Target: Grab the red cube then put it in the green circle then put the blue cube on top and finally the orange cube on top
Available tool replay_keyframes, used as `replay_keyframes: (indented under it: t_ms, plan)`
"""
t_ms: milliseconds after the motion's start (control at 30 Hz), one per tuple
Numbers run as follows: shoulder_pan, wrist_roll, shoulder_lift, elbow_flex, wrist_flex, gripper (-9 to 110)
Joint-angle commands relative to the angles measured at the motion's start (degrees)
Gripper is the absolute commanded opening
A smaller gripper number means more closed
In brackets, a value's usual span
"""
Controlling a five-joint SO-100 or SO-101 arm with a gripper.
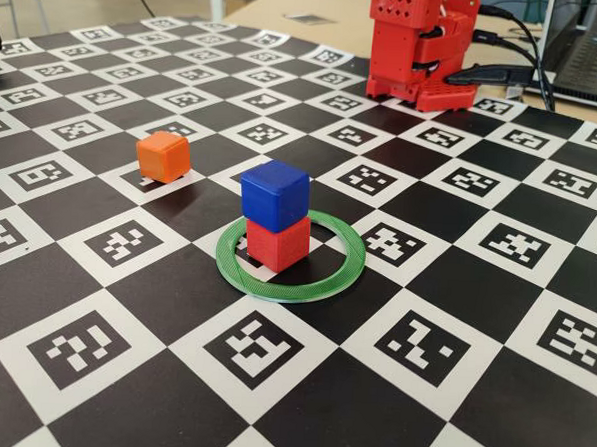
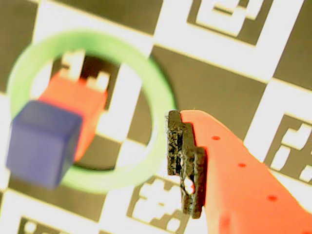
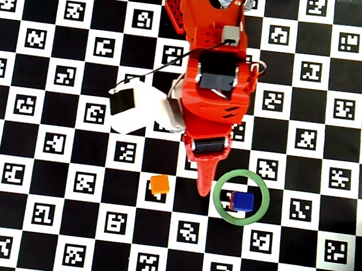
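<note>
My gripper [image 3: 205,189] hangs above the checkered marker board [image 1: 428,240], just outside the green circle [image 1: 327,281] and holding nothing; only one red finger [image 2: 229,170] with its dark pad shows in the wrist view, so I cannot tell whether the jaws are apart. The red cube [image 1: 279,242] sits inside the circle with the blue cube [image 1: 275,194] stacked on top. The orange cube [image 1: 164,156] rests alone on the board, apart from the ring, on the gripper's other side in the overhead view.

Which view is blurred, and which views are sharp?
Wrist view: the blue cube, red cube and green ring are soft and out of focus, only the gripper pad is crisp. Fixed and overhead views: sharp and evenly lit, soft shadows.
</note>
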Motion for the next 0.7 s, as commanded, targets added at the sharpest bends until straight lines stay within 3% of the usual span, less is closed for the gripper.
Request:
replay_keyframes:
  t_ms: [0, 300, 667]
  plan:
    - [2.1, -2.6, 3.3, -0.2, 4.3, 44]
    - [6.4, -9.4, -0.1, -0.4, 1.8, 46]
    - [6.9, -0.5, -7.0, -0.4, -3.4, 47]
